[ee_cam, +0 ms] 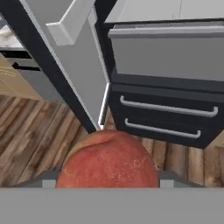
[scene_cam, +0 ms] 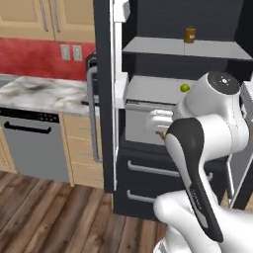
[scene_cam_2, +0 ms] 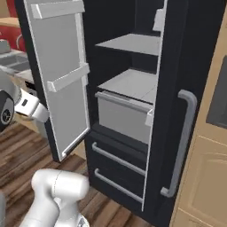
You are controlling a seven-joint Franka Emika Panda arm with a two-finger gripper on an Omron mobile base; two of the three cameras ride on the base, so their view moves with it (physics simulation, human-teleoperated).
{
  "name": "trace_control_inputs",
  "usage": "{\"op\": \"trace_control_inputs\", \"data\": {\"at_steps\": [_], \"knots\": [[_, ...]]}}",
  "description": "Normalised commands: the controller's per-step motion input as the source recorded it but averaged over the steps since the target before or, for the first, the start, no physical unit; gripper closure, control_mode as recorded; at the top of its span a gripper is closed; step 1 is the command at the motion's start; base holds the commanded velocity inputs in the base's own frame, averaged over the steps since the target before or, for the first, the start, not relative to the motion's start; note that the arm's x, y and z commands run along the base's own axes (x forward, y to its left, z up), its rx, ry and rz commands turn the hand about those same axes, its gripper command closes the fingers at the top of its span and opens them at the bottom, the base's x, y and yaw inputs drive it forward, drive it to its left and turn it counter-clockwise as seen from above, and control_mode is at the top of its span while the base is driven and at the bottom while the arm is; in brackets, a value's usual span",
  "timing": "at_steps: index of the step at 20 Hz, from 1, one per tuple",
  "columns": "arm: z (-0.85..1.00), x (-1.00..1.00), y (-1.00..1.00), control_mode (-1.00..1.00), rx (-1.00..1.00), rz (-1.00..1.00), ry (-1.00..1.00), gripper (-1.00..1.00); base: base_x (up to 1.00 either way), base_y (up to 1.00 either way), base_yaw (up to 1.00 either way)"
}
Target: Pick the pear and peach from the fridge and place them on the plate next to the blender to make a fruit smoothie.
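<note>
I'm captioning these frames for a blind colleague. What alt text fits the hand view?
A pinkish-orange peach fills the bottom centre, close to the camera. Beyond it stands the open black fridge, with a grey drawer above two dark drawers with silver handles, its door swung open at left over a wood floor.

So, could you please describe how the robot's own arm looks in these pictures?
The white rounded arm is built of smooth glossy shells. One link carries a long dark grey band along its side. A round dark grey cap with small white marks closes one joint. In the right base view, a white rounded link shows. No cables show.
</note>
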Motion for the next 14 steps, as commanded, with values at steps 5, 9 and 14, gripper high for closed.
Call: {"op": "trace_control_inputs", "data": {"at_steps": [5,9,14], "knots": [[0.00,0.00,0.00,1.00,0.00,0.00,0.00,1.00,-0.47,0.00,0.78],[0.00,0.00,0.00,1.00,0.00,0.00,0.00,1.00,-0.28,0.01,0.86],[0.00,0.00,0.00,1.00,0.00,0.00,0.00,1.00,0.00,0.01,0.79]]}}
